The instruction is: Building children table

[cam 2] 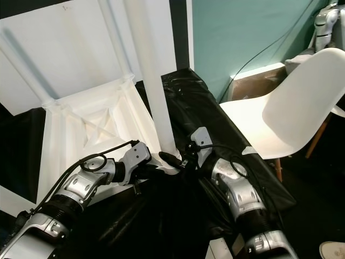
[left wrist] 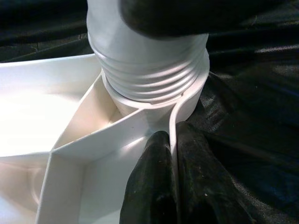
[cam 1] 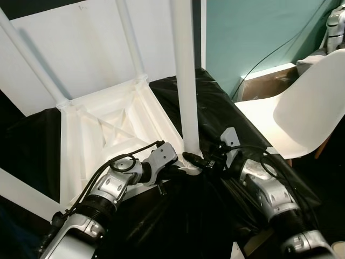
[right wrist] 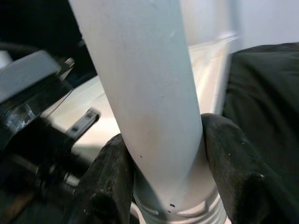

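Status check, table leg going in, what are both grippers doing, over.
Right gripper shut on white leg, low near its threaded end. Left gripper pinching table frame rim beside the socket. Threads still showing, leg not fully seated. Black sheet bunched nearby.

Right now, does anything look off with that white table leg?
Yes. The white plastic table leg is not fully seated: its screw threads stand exposed above the corner socket of the upturned white tabletop. The right gripper grips the leg; the left gripper pinches the tabletop's rim.
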Motion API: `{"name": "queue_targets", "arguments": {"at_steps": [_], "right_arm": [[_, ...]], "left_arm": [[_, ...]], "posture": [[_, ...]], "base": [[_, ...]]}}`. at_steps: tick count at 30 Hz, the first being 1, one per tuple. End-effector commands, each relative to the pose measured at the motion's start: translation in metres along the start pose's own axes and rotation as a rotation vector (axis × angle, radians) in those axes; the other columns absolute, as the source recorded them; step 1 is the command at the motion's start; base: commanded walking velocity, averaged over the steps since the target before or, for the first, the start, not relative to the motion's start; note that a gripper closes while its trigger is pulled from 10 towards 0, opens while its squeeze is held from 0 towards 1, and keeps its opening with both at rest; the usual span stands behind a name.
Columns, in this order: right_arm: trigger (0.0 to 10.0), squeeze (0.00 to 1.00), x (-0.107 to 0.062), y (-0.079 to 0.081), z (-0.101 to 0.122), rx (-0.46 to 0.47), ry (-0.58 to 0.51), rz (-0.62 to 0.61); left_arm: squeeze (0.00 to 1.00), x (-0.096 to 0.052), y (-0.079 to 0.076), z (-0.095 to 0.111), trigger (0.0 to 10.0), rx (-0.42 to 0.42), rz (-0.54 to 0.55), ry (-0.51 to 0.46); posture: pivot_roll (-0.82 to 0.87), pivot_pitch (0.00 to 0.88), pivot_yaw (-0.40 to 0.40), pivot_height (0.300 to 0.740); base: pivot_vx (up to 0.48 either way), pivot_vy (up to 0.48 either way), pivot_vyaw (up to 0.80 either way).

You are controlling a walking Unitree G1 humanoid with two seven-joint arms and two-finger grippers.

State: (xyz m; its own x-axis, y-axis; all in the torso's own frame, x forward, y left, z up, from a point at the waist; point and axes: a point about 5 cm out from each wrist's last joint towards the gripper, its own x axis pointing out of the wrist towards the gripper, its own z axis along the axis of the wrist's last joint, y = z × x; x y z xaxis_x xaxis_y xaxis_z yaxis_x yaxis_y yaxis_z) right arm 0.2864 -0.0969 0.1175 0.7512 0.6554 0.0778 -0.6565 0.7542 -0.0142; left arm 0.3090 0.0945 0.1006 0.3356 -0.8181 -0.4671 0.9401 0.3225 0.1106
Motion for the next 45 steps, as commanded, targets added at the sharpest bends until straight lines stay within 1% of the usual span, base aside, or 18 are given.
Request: {"name": "queue_targets", "arguments": {"at_steps": [1, 10, 11, 14, 15, 16, 17, 18, 19, 20, 21, 30, 31, 32, 33, 34, 38, 45], "right_arm": [[0.0, 0.0, 0.001, 0.0, 0.006, 0.046, -0.054, -0.098], [0.0, 0.0, 0.003, -0.001, 0.008, 0.03, -0.054, -0.103], [10.0, 1.0, 0.003, 0.001, 0.011, 0.037, -0.066, -0.047], [10.0, 1.0, 0.003, 0.002, 0.013, 0.025, -0.056, 0.03], [10.0, 0.37, 0.004, -0.004, 0.017, -0.033, -0.038, 0.162], [10.0, 0.37, 0.004, -0.004, 0.017, -0.033, -0.038, 0.162], [10.0, 0.0, 0.004, -0.008, 0.018, -0.069, -0.031, 0.207], [10.0, 0.0, 0.004, -0.013, 0.021, -0.101, -0.031, 0.24], [10.0, 0.0, 0.004, -0.015, 0.023, -0.122, -0.028, 0.265], [10.0, 0.0, 0.004, -0.017, 0.025, -0.135, -0.025, 0.29], [10.0, 0.0, 0.005, -0.02, 0.026, -0.153, -0.011, 0.319], [10.0, 0.0, 0.007, -0.027, 0.018, -0.192, 0.137, 0.476], [9.0, 0.0, 0.007, -0.028, 0.015, -0.193, 0.163, 0.501], [9.0, 0.0, 0.007, -0.028, 0.015, -0.193, 0.163, 0.501], [2.1, 0.0, 0.007, -0.032, 0.013, -0.195, 0.189, 0.523], [0.0, 0.0, 0.008, -0.035, 0.013, -0.193, 0.205, 0.532], [0.0, 0.0, 0.009, -0.04, 0.013, -0.167, 0.208, 0.529], [0.0, 0.0, 0.002, -0.022, 0.001, -0.03, 0.094, 0.319]], "left_arm": [[0.0, 0.001, -0.011, -0.029, 0.0, -0.09, -0.015, 0.065], [0.0, 0.0, -0.011, -0.028, 0.0, -0.088, -0.021, 0.067], [0.0, 0.0, -0.01, -0.028, 0.0, -0.084, -0.022, 0.069], [0.0, 0.001, -0.01, -0.028, 0.0, -0.079, -0.027, 0.072], [0.0, 0.001, -0.01, -0.028, 0.0, -0.073, -0.034, 0.075], [0.0, 0.001, -0.01, -0.028, 0.0, -0.073, -0.034, 0.075], [0.0, 0.001, -0.011, -0.028, 0.0, -0.071, -0.036, 0.075], [0.0, 0.002, -0.011, -0.027, 0.0, -0.066, -0.037, 0.074], [0.0, 0.003, -0.011, -0.026, 4.2, -0.062, -0.035, 0.074], [0.0, 0.004, -0.01, -0.025, 4.2, -0.057, -0.03, 0.074], [0.0, 0.004, -0.01, -0.025, 9.6, -0.055, -0.028, 0.073], [0.0, 0.003, -0.01, -0.026, 10.0, -0.048, -0.021, 0.083], [0.0, 0.003, -0.009, -0.026, 10.0, -0.047, -0.018, 0.086], [0.0, 0.003, -0.009, -0.026, 10.0, -0.047, -0.018, 0.086], [0.0, 0.003, -0.009, -0.026, 10.0, -0.046, -0.014, 0.087], [0.0, 0.003, -0.008, -0.026, 10.0, -0.046, -0.008, 0.089], [0.0, 0.004, -0.008, -0.027, 10.0, -0.047, -0.001, 0.091], [0.0, 0.004, -0.009, -0.027, 10.0, -0.052, 0.006, 0.089]], "posture": [[-0.04, 0.0, 0.079, 0.74], [-0.04, 0.0, 0.084, 0.74], [-0.05, 0.0, 0.084, 0.74], [-0.05, 0.0, 0.084, 0.74], [-0.05, 0.0, 0.082, 0.74], [-0.05, 0.0, 0.082, 0.74], [-0.05, 0.0, 0.082, 0.74], [-0.05, 0.0, 0.082, 0.74], [-0.05, 0.0, 0.081, 0.74], [-0.05, 0.0, 0.081, 0.74], [-0.05, 0.0, 0.081, 0.74], [-0.04, 0.0, 0.075, 0.74], [-0.04, 0.0, 0.073, 0.74], [-0.04, 0.0, 0.073, 0.74], [-0.03, 0.0, 0.072, 0.74], [-0.03, 0.0, 0.07, 0.74], [-0.03, 0.0, 0.066, 0.74], [-0.01, 0.0, 0.055, 0.74]], "base": [[0.0, 0.0, 0.0], [0.0, 0.0, 0.0], [0.0, 0.0, 0.0], [0.0, 0.0, 0.0], [0.0, 0.0, 0.0], [0.0, 0.0, 0.0], [0.0, 0.0, 0.0], [0.0, 0.0, 0.0], [0.0, 0.0, 0.0], [0.0, 0.0, 0.0], [0.0, 0.0, 0.0], [0.0, 0.0, 0.0], [0.0, 0.0, 0.0], [0.0, 0.0, 0.0], [0.0, 0.0, 0.0], [0.0, 0.0, 0.0], [0.0, 0.0, 0.0], [0.0, 0.0, 0.0]]}}
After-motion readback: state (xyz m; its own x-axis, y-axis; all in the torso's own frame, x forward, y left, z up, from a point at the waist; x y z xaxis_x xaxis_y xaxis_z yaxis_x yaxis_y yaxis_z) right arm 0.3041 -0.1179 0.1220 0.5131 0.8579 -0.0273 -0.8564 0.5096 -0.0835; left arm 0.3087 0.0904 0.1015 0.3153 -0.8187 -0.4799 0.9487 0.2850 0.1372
